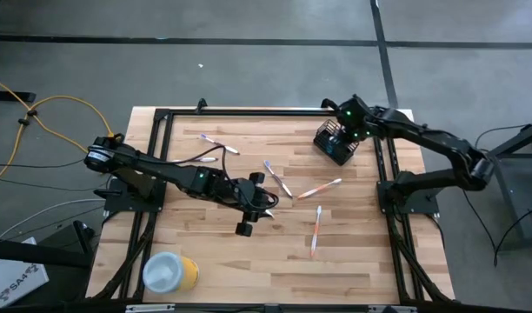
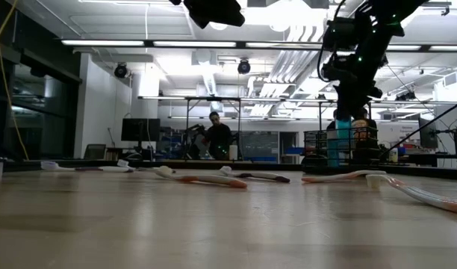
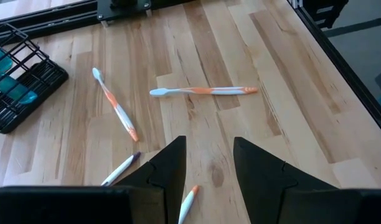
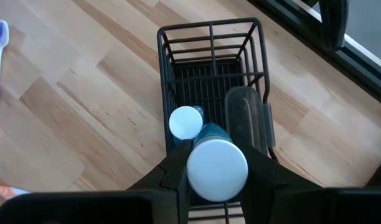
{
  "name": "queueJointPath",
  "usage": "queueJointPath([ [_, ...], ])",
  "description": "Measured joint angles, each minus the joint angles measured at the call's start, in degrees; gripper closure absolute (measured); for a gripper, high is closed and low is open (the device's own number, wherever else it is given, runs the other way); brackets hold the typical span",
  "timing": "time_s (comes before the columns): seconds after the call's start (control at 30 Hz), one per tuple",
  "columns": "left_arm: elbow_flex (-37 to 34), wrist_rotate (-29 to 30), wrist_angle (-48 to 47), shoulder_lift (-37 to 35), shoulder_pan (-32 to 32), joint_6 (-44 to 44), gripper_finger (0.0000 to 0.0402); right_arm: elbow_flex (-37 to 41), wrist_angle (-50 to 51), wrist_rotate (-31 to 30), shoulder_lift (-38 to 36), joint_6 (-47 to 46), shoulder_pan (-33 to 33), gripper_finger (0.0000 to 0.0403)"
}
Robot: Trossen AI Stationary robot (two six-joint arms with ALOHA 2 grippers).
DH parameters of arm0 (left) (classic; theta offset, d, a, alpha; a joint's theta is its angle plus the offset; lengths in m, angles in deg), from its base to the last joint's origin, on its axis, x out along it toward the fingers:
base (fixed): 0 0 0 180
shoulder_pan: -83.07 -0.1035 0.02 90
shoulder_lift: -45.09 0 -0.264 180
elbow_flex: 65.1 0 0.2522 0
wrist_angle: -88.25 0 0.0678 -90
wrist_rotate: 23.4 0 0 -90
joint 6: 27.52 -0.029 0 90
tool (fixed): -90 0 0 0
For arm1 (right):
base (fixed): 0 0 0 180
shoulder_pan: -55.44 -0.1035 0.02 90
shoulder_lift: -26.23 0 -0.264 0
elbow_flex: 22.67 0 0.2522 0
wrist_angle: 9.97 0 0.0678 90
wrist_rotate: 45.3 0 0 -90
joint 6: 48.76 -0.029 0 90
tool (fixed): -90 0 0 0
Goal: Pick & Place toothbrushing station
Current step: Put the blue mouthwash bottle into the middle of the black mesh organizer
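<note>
The black wire-mesh holder [image 4: 209,56] stands on the table at the far right [image 1: 334,146]. One blue tube with a white cap [image 4: 185,121] stands inside it. My right gripper [image 4: 216,177] is above the holder, shut on a second blue tube [image 4: 206,135]. Several thin toothbrushes lie flat on the wood: orange and white ones [image 3: 116,106] [image 3: 203,91] [image 1: 316,228] and pale ones [image 1: 218,143] [image 1: 277,176]. My left gripper [image 3: 209,165] hovers open over mid-table [image 1: 264,202], above a toothbrush tip [image 3: 189,200]. My right gripper pinches the blue tube between its two fingers, just under its white cap [image 4: 216,165]. The fingers come from above, pointing steeply down. The tube stands upright, cap up, and its lower body [image 4: 203,138] reaches into the holder. Whether its end rests on the holder's bottom is hidden.
A yellow cylinder with a white top [image 1: 170,272] lies at the near left. A black frame rail [image 1: 249,113] runs along the far edge, and others run down both sides. A dark rounded piece [image 4: 243,121] stands in the holder beside the tubes. Bare wood lies at the near right [image 1: 370,261].
</note>
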Motion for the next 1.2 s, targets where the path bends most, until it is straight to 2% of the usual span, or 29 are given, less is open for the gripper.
queueJointPath([
  [1.2, 0.0, 0.0, 0.0, 0.0, 0.5, 0.0, 0.0272, 0.0, -1.2, -0.7, 7.9, 0.0, 0.0, 0.0316],
])
